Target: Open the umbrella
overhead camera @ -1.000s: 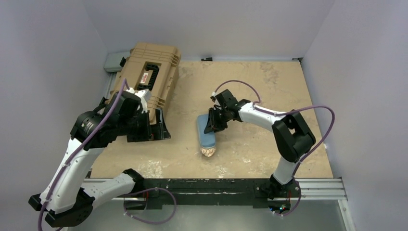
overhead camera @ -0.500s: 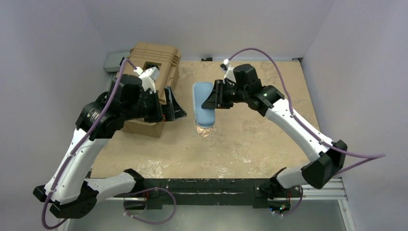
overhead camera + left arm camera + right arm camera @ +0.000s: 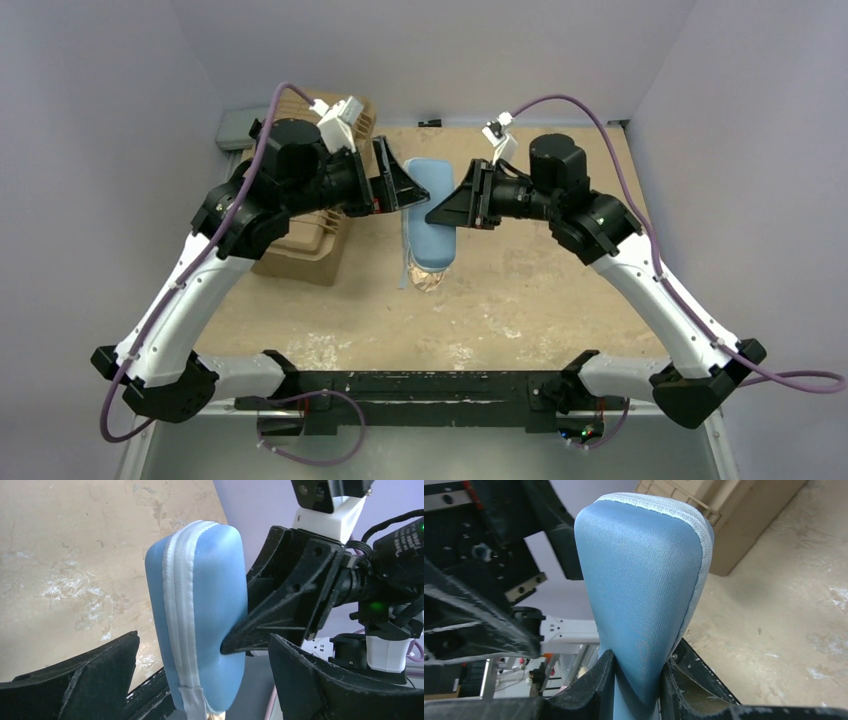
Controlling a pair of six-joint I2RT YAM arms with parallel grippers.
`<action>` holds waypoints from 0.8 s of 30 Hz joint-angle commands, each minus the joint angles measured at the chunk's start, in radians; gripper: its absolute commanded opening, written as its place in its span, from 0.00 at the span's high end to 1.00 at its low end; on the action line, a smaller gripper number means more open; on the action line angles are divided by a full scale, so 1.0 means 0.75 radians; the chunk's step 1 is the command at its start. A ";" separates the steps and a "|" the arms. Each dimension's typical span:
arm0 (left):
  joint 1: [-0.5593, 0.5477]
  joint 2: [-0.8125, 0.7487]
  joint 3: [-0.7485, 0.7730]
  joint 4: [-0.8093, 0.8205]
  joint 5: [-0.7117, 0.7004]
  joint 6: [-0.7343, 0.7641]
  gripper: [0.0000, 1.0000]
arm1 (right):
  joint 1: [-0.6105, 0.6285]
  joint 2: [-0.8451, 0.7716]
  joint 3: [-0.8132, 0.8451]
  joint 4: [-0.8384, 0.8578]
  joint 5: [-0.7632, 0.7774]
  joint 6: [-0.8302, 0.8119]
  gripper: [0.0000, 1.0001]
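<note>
Two jobs remain, I judge, unsheathing then opening: the umbrella (image 3: 429, 281) sits inside the blue sleeve (image 3: 428, 240), with only its beige end showing below the claws. The right claw (image 3: 636, 672) is pinched tight on the sleeve, holding it up. The left claw (image 3: 202, 680) gapes wide on either side of it, gripping nothing. A tan case (image 3: 300, 240) lies behind the left claw.

Table (image 3: 540, 290): tan top, mottled, with pale worn patches, mostly toward the near edge. Boxed in on three sides by plain pale lavender-grey walls: back wall (image 3: 440, 50), left wall (image 3: 90, 150), right wall (image 3: 760, 150). Black rail (image 3: 430, 385) runs along the table's near edge, aluminium extrusion (image 3: 670, 390) showing at its right end. Grey metal sheet (image 3: 450, 450) below that. Light is even and diffuse, shadows soft.
</note>
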State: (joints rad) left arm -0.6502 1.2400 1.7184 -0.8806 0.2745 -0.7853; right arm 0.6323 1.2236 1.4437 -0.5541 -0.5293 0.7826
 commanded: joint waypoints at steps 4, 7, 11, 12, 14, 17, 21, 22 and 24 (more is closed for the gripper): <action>-0.126 0.032 -0.040 0.164 -0.194 -0.096 0.06 | -0.002 -0.094 0.013 0.194 -0.176 0.092 1.00; -0.175 0.023 -0.073 0.211 -0.229 -0.121 0.12 | -0.002 -0.142 -0.066 0.309 -0.247 0.176 1.00; -0.220 0.017 -0.073 0.216 -0.248 -0.141 0.45 | -0.002 -0.204 -0.191 0.553 -0.292 0.324 1.00; -0.221 0.014 -0.059 0.205 -0.252 -0.135 0.52 | -0.001 -0.216 -0.202 0.566 -0.285 0.327 0.98; -0.221 0.012 -0.004 0.133 -0.288 -0.125 0.69 | -0.002 -0.226 -0.207 0.536 -0.265 0.295 0.81; -0.217 0.042 0.169 -0.047 -0.326 -0.098 0.86 | -0.001 -0.236 -0.187 0.423 -0.215 0.209 0.34; -0.159 0.109 0.407 -0.306 -0.255 -0.097 0.94 | -0.002 -0.246 -0.078 0.111 -0.080 -0.117 0.01; -0.120 0.120 0.438 -0.372 -0.201 -0.113 0.96 | -0.002 -0.249 -0.057 0.029 -0.029 -0.202 0.01; -0.024 0.118 0.452 -0.399 -0.059 -0.157 1.00 | -0.002 -0.284 -0.076 -0.062 0.072 -0.369 0.01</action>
State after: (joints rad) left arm -0.7631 1.3342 1.9671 -1.0710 0.0948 -0.8631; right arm 0.6285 1.0637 1.3346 -0.4286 -0.6159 0.7910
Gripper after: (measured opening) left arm 0.339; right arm 0.984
